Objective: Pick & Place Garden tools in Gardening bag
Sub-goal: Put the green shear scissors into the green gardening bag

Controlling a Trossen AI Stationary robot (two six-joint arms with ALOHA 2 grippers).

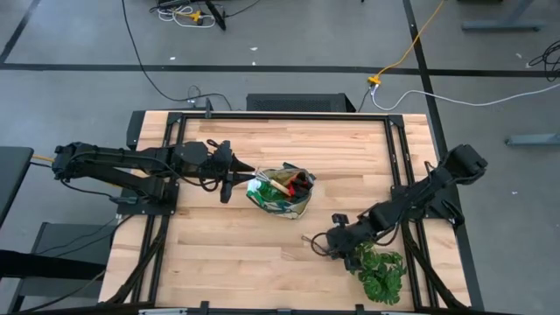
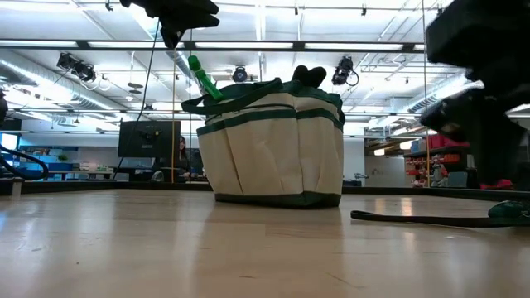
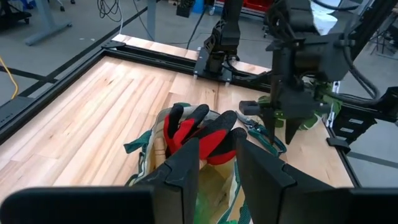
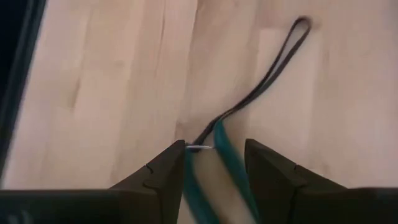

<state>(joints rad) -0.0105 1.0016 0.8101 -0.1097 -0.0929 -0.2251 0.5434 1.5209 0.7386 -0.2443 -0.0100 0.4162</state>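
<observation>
The tan gardening bag with green trim (image 1: 280,194) stands upright at mid-table (image 2: 273,149). Red gloves with black fingertips (image 3: 199,134) lie in its mouth, and a green stem (image 2: 203,79) sticks out of its top. My left gripper (image 1: 252,170) hovers open and empty just left of and above the bag (image 3: 217,146). My right gripper (image 1: 335,247) points down, open, near the front right. Its fingers stand on either side of the teal handles of the pruning shears (image 4: 217,165). The shears' dark loop cord (image 4: 273,68) trails flat on the table (image 2: 414,219). My right gripper comes from above with one finger on each side of the shears' teal handles (image 4: 221,149), and the shears lie on the table. I cannot tell whether the fingers touch the handles.
A leafy green plant (image 1: 381,273) stands at the front right, close beside my right arm. A black frame rail (image 1: 280,115) runs around the tabletop. There is bare wood left of and in front of the bag.
</observation>
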